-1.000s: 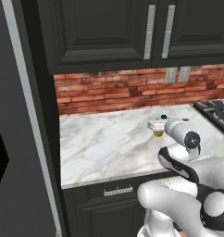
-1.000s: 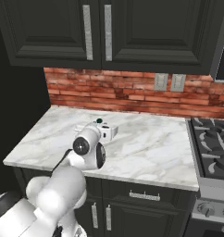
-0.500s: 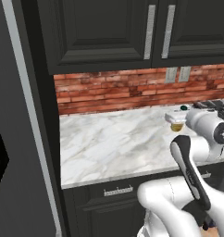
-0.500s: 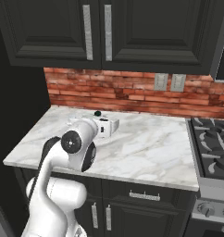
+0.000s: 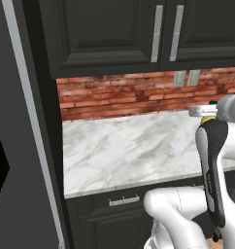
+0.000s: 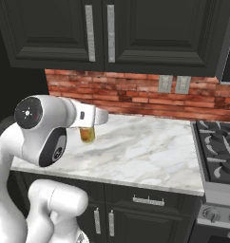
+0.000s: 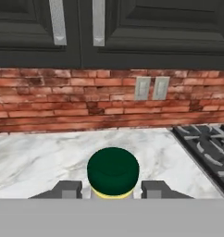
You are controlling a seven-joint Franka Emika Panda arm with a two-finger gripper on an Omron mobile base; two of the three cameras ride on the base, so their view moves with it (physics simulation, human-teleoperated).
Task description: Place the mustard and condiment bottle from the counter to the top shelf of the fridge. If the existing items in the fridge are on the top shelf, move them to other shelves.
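Mustard [image 7: 113, 172] sits between the two dark fingertips of the pincer [image 7: 113, 190] in the hand view, its round green cap facing the camera with a thin rim of yellow under it, and the fingers [image 7: 67, 189] stand close against either side of the bottle, clamped on it. From the right base camera the same bottle [image 6: 87, 135] hangs just under the white hand, its amber-yellow body lifted clear of the worktop [image 6: 136, 152], above the left half of the marble slab. From the left base camera only a sliver of it [image 5: 207, 118] peeks out beside the arm's wrist at the right edge, over the far part of the worktop [image 5: 124, 151]. What the bottle holds cannot be told beyond its yellowish colour. Behind runs a red brick wall [image 7: 63, 99] with a pair of pale outlets [image 7: 151, 88], and dark cabinets [image 6: 102, 33] with silver handles hang above. A gas stove [image 6: 219, 152] adjoins the slab on the right. A dark tall panel with a pale edge [image 5: 22, 121] stands at the left of the left base view.
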